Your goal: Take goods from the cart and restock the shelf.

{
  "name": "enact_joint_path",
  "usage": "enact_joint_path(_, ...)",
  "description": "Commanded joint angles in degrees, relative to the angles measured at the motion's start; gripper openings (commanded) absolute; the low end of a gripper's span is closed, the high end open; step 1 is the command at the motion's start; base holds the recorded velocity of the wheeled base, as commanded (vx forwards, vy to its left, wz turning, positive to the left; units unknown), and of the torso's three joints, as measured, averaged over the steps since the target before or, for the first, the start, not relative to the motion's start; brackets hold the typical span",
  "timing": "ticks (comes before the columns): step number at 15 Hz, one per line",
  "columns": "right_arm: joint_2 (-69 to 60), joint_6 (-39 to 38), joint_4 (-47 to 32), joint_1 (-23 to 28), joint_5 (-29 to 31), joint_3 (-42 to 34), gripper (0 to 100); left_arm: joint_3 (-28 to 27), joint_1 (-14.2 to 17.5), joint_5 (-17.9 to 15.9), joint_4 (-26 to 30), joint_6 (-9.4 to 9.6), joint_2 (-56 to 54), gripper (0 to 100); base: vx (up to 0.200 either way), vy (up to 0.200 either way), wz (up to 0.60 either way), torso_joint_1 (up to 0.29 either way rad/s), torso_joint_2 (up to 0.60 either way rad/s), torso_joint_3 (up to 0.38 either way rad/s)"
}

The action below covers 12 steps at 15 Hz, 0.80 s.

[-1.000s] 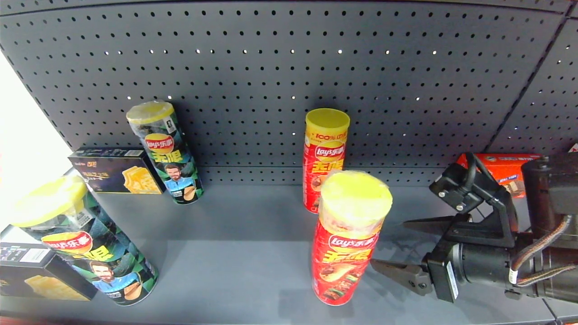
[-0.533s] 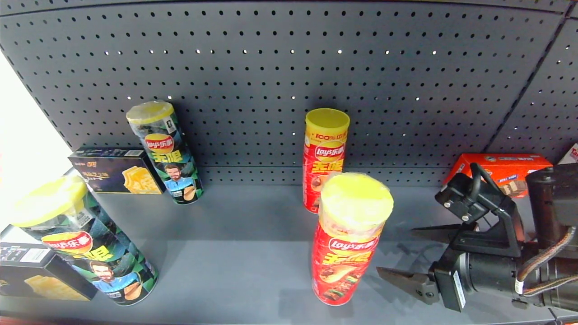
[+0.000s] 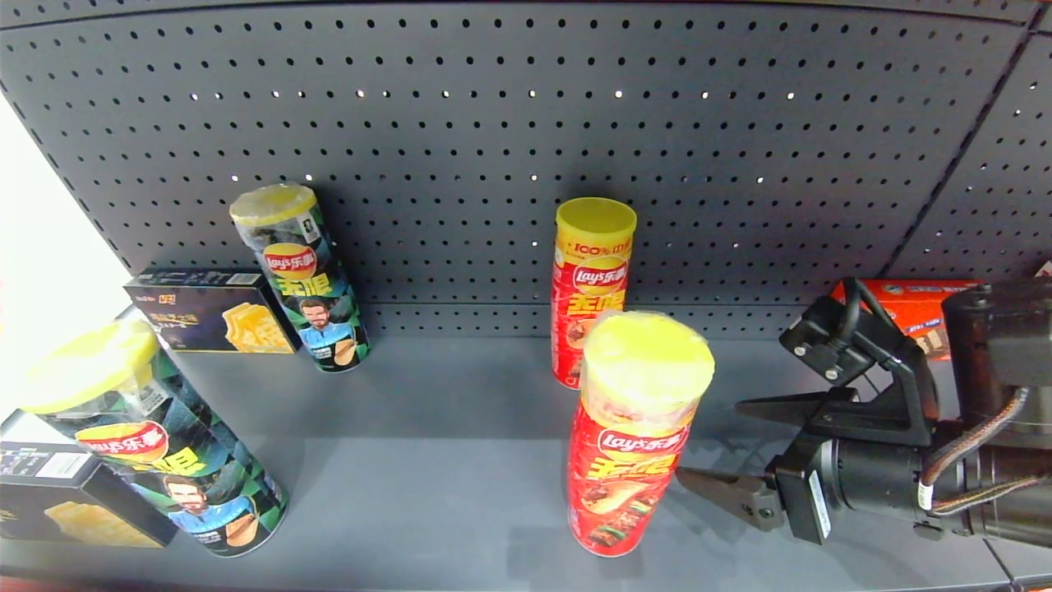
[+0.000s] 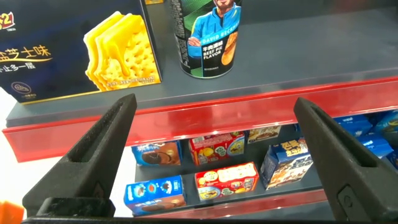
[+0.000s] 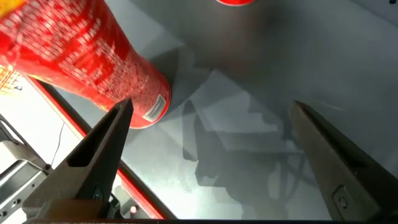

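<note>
Two red chips cans stand on the grey shelf [image 3: 460, 460]: one near the front [image 3: 633, 436] and one at the pegboard behind it [image 3: 593, 279]. My right gripper [image 3: 711, 444] is open, level with the shelf and just to the right of the front red can, with nothing between its fingers. In the right wrist view the front red can [image 5: 81, 62] lies just outside one finger of the right gripper [image 5: 211, 109]. My left gripper [image 4: 214, 102] is open and empty, in front of the shelf's red front edge [image 4: 186, 115], below a green-black can [image 4: 208, 37].
Two green-black chips cans [image 3: 300, 275] [image 3: 156, 444] and two black cracker boxes [image 3: 209, 311] [image 3: 66, 493] fill the shelf's left. An orange-red box [image 3: 912, 308] sits at the back right. Bare shelf lies between the can groups. Small boxes [image 4: 227, 180] line a lower shelf.
My right gripper drew back a little to the right, then returned left to the front red can's side. The cans and boxes have not moved.
</note>
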State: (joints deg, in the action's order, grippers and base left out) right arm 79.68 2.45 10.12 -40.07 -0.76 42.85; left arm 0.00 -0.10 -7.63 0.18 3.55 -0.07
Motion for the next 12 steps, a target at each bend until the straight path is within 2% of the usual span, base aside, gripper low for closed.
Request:
enact_joint_path(1,0.92,0.01,-0.01,-0.36,-0.04,0.57,100,0.00,0.01,-0.02,-0.01,0.06,0.07,100,0.000,0.000,0.00,0.000,0.00,0.000)
enact_joint_path(12,1.45,0.27,0.78,-0.62,-0.04,0.22,100,0.00,0.01,0.16,-0.01,-0.21,0.07,100,0.000,0.000,0.00,0.000,0.00,0.000)
